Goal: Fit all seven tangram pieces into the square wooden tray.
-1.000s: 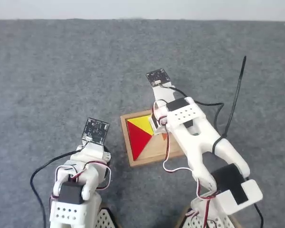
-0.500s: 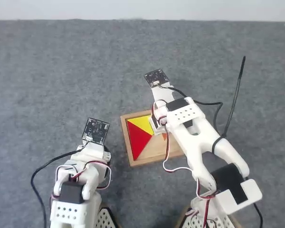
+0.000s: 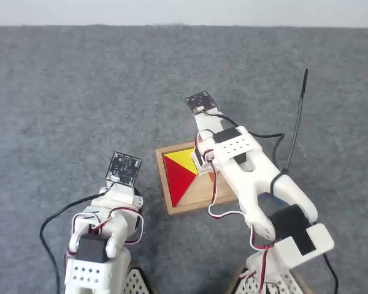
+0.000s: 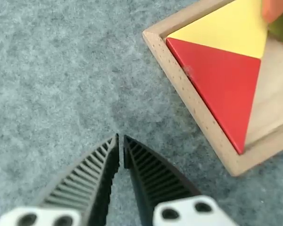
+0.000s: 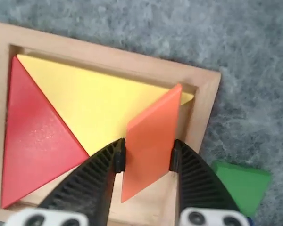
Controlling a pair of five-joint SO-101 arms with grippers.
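Right gripper [image 5: 148, 153]: is clamping the orange piece [image 5: 151, 136] above the tray [image 5: 205, 106], overlapping the yellow triangle [image 5: 94, 99]
Left gripper [image 4: 121, 141]: is hovering closed and empty beside the tray
Risk: the piece is likely catching the yellow edge, so releasing may leave it propped
Right wrist view: is revealing a green piece [image 5: 240, 186] outside the tray; the high view is giving both arms' layout

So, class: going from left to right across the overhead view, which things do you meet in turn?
left arm → red triangle → right arm
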